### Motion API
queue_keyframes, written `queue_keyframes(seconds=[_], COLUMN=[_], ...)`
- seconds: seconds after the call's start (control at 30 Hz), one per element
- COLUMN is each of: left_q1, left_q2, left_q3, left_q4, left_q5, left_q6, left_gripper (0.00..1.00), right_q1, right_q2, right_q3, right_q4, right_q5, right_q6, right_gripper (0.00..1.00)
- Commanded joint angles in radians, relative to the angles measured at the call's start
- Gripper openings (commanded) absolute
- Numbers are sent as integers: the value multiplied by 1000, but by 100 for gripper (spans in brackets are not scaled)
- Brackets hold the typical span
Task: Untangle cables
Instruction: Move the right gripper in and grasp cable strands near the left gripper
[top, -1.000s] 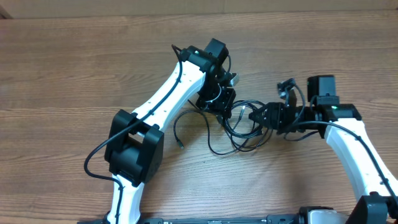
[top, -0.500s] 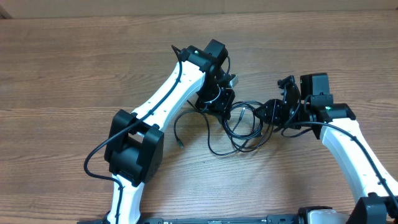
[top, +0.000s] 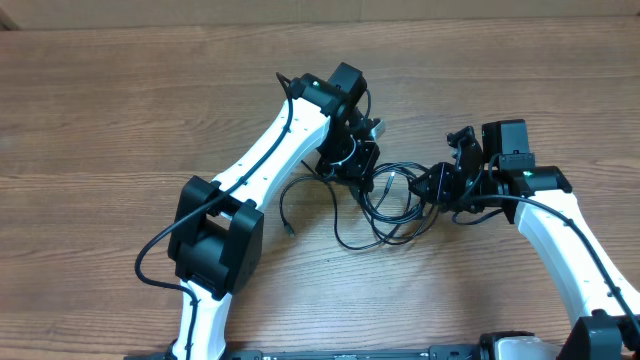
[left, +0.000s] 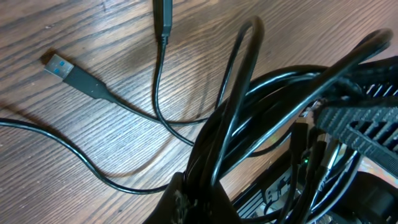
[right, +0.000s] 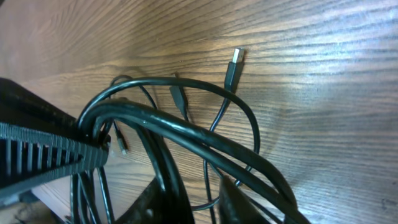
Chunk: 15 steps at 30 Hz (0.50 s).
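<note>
- The right gripper is in nearly the same place in the overhead view as a second ago. In the last half second it has hardly moved there either.
- The right arm's wrist block has been shifted a little to the left, so the wrist is now folded closer over the gripper.
- The loops of the cables next to the right gripper have shifted slightly at most. How their shape has changed cannot be made out.

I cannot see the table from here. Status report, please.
Left gripper: jaws shut on cables. Right gripper: jaws closing on them. Tangle not undone. No obstruction seen.
</note>
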Motion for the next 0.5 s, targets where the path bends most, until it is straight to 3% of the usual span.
queue_keyframes(seconds=[0.0, 0.17, 0.47], left_q1=[3, 3, 3], left_q2=[-4, -4, -4], left_q3=[14, 14, 14], left_q4=[0, -2, -8], left_q5=[48, 48, 48], left_q6=[23, 23, 23], left_gripper=[4, 4, 4], right_q1=[3, 3, 3], right_q2=[3, 3, 3], right_q3=[24, 24, 24], right_q4=[5, 11, 11], right_q5=[7, 7, 7], right_q6=[3, 4, 4], right_gripper=[17, 5, 4])
